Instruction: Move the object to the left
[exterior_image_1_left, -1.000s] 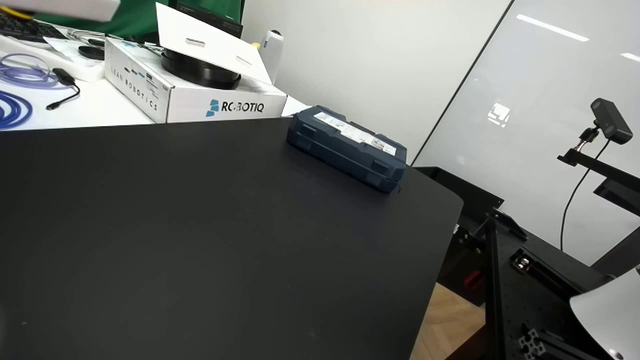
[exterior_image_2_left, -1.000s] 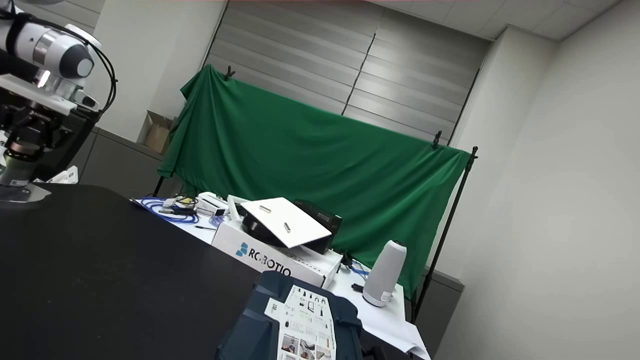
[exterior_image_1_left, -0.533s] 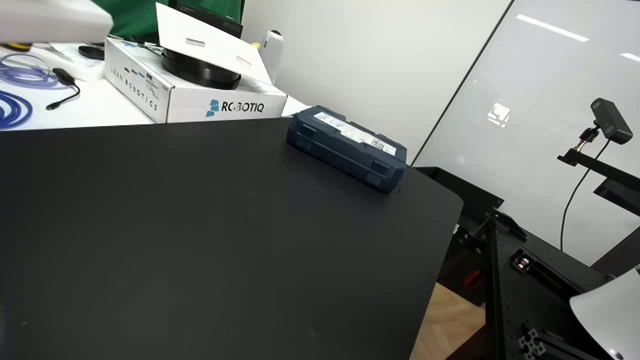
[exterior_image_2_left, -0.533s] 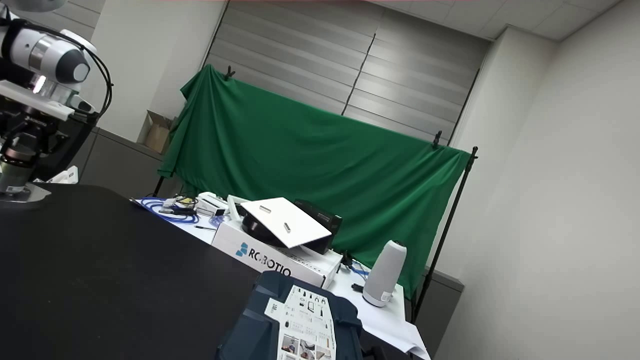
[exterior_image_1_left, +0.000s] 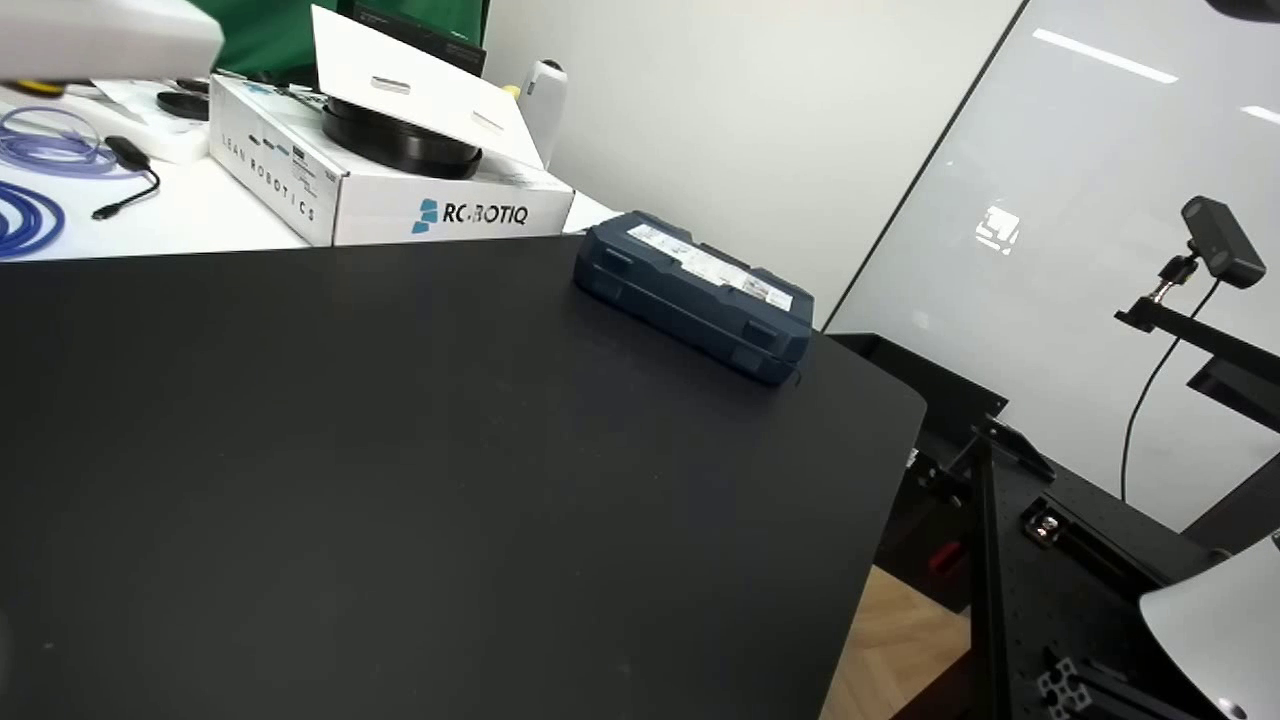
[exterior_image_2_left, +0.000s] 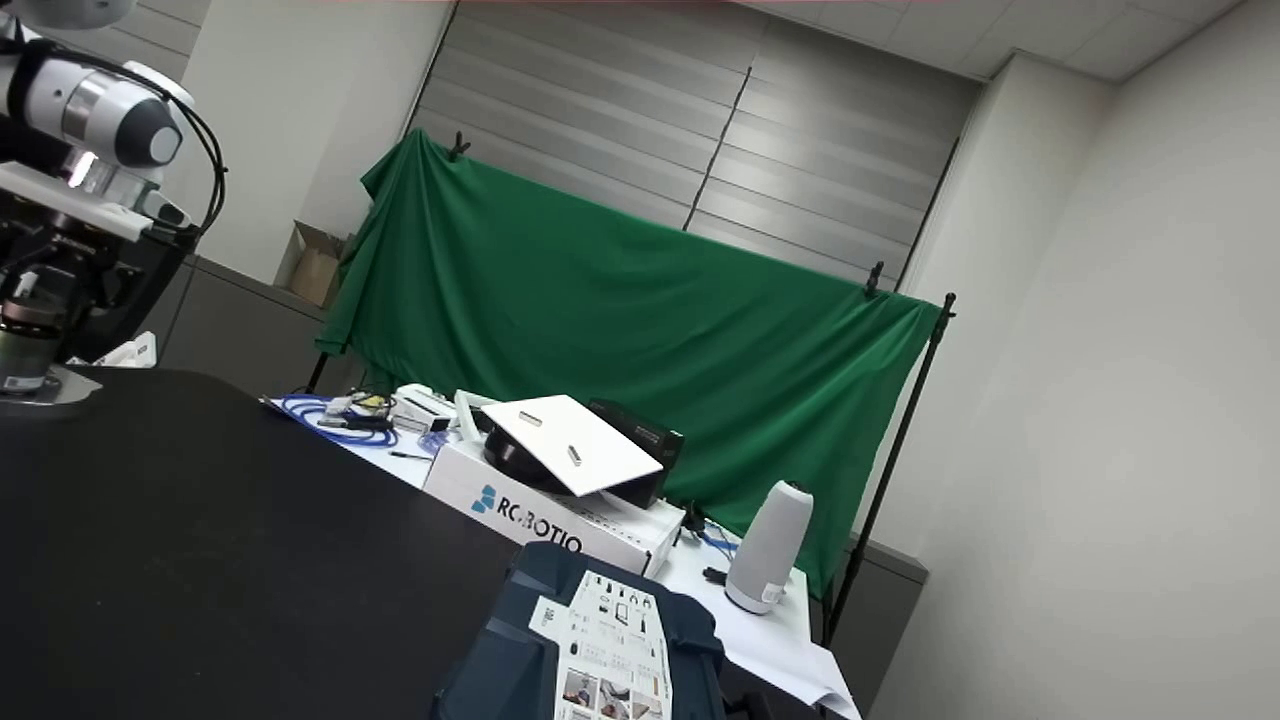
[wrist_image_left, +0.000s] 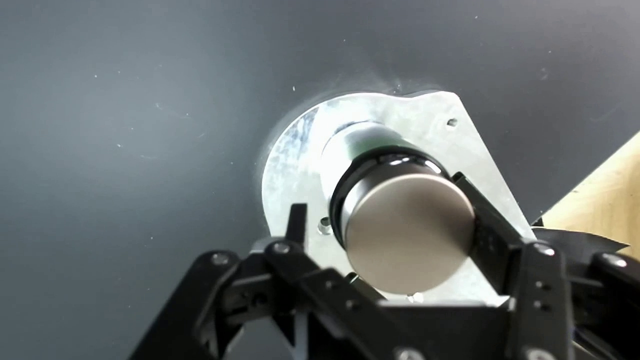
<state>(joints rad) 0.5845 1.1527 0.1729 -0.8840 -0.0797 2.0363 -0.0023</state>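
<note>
The object shows in the wrist view as an upright round container with a flat bronze lid, a black ring and a shiny silver body. In an exterior view its lower part, with a brown band and small white label, is at the left edge. It is over a silver plate lying on the black table. My gripper is around it from above, one finger on each side. The right finger lies against the lid's edge; the left finger is close at the lower left. The lid hides whether both pads press on it.
A dark blue case lies near the black table's far corner; it also shows in an exterior view. A white Robotiq box stands behind the table. A table edge and wooden floor show at right in the wrist view.
The arm has shifted slightly left in an exterior view. The object's brown band now sits a little lower and farther left there. The silver plate and blue case have not moved.
</note>
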